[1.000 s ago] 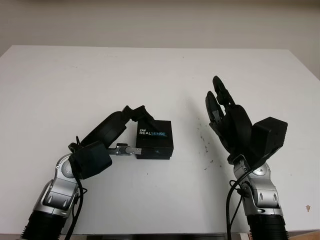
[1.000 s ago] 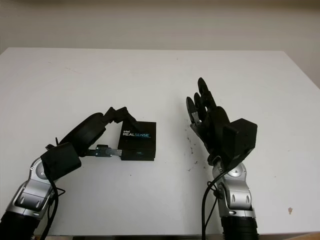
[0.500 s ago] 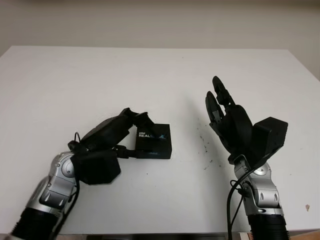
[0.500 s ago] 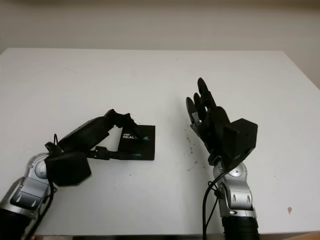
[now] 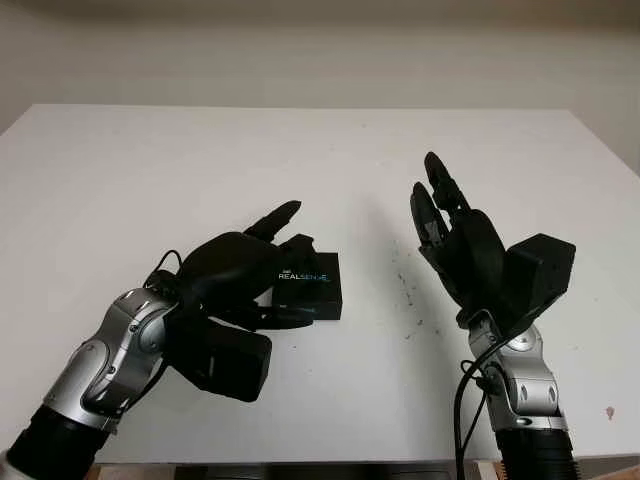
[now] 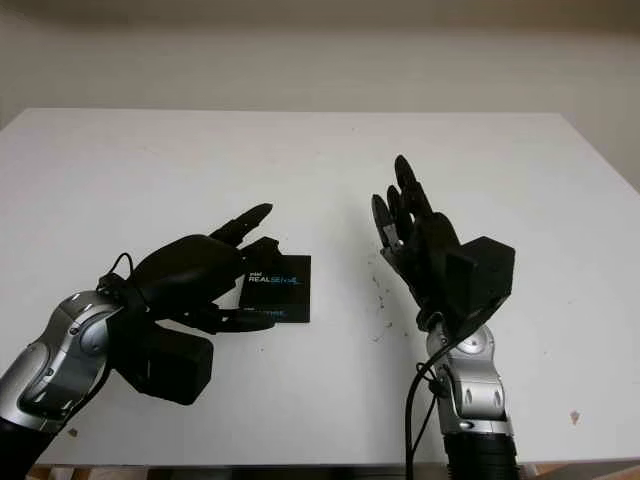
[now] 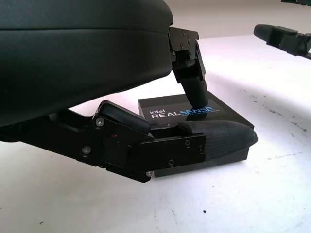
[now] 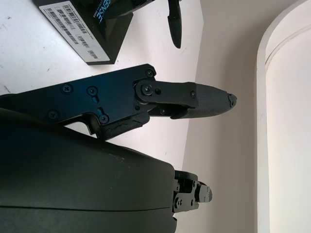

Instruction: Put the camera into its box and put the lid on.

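The black Intel RealSense box lies on the white table with its lid on; no camera is visible. My left hand is open and hovers over the box's left part. In the left wrist view one finger reaches down to the lid and the thumb lies along the box's near side. I cannot tell if they touch. My right hand is open and raised upright, well to the right of the box.
Small dark specks mark the table between the box and my right hand. A pale wall runs behind the table's far edge. Bare white tabletop lies beyond and to both sides of the box.
My left hand has rolled palm-down, its fingers leaving the box's side and spreading above it. The box stays put. My right hand has not moved.
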